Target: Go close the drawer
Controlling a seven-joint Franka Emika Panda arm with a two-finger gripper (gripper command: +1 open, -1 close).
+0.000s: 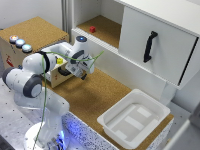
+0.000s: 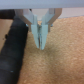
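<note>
Cork worktop (image 1: 97, 97) spread beneath and beyond the fingers, bare under the tips in the wrist view. White cabinet panel (image 1: 157, 42) with its vertical black handle (image 1: 149, 46) well apart from the fingers, toward the exterior view's right; not the target. White plastic tub (image 1: 132, 117) also well apart, near the worktop's edge. Wooden box (image 1: 30, 37) topped with coloured buttons (image 1: 20, 43) behind the arm. Drawer (image 1: 62, 75) just beside the fingers, mostly hidden by the arm, apparently pulled out, its black bar handle (image 2: 15, 47) running close alongside the fingertips. Gripper (image 2: 41, 42) hanging well above the cork, fingers (image 2: 44, 35) pressed together on nothing: probably clenched to form one stiff pusher against the drawer front rather than to grasp.
</note>
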